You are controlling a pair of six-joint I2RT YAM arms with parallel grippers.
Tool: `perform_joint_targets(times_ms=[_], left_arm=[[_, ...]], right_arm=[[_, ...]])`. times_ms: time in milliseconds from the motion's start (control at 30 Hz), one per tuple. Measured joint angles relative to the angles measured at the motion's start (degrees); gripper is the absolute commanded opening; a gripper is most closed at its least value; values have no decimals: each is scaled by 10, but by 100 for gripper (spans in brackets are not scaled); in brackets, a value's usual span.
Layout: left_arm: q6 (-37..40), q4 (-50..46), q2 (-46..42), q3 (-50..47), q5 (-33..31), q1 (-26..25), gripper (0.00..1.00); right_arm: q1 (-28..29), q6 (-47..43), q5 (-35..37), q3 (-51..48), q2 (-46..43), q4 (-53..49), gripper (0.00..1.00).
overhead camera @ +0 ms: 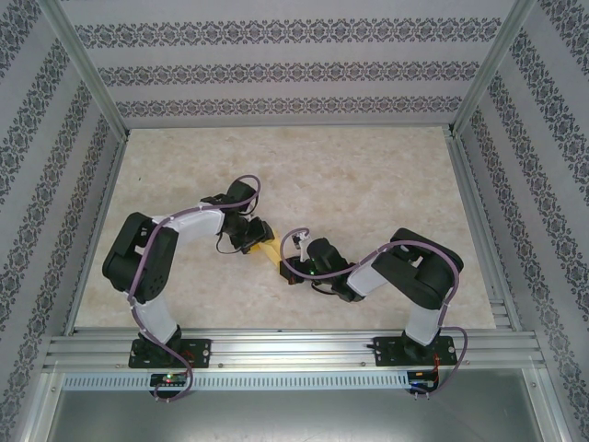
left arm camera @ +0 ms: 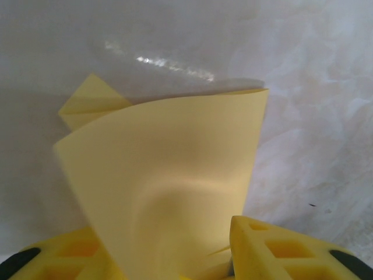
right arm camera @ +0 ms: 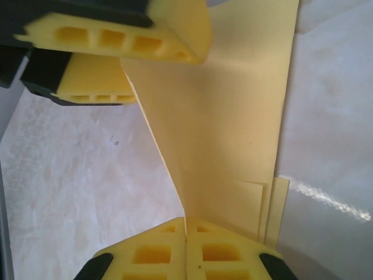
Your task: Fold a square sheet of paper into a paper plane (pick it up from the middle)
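The square sheet of paper [overhead camera: 267, 249] is pale yellow, folded into layers, and hangs between my two grippers above the table's middle. My right gripper [right arm camera: 186, 224] is shut on its near edge, with the fold line running straight into the seam of the pads. In the top view that gripper [overhead camera: 293, 267] sits just right of the sheet. My left gripper [overhead camera: 255, 238] is at the sheet's other end. Its yellow fingers [right arm camera: 145, 35] stand apart, and the paper [left arm camera: 175, 163] curls up between them. A finished paper plane is out of view.
The beige marbled table [overhead camera: 368, 184] spreads wide around both arms. Aluminium rails [overhead camera: 294, 350] run along the near edge and up the sides, with patterned walls behind. A glossy streak [left arm camera: 169, 64] lies on the table beyond the paper.
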Motion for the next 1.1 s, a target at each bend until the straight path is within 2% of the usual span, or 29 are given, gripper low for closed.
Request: perform_joint_targets(times_ms=[267, 567, 633, 767, 900, 1100], left_arm=[[-1, -13, -7, 0, -8, 0, 55], [-12, 0, -100, -49, -50, 0, 60], [-14, 12, -119, -68, -57, 0, 56], [-22, 66, -163, -124, -56, 0, 38], [-30, 148, -188, -174, -22, 0, 22], [-29, 257, -185, -218, 35, -1, 13]], right_arm=[[-10, 45, -21, 4, 5, 0, 4], [-31, 183, -67, -8, 56, 114, 2], [-35, 208, -73, -10, 63, 130, 2], [-43, 243, -83, -11, 69, 141, 2], [-47, 266, -87, -11, 74, 149, 1], [-50, 290, -88, -12, 78, 158, 1]])
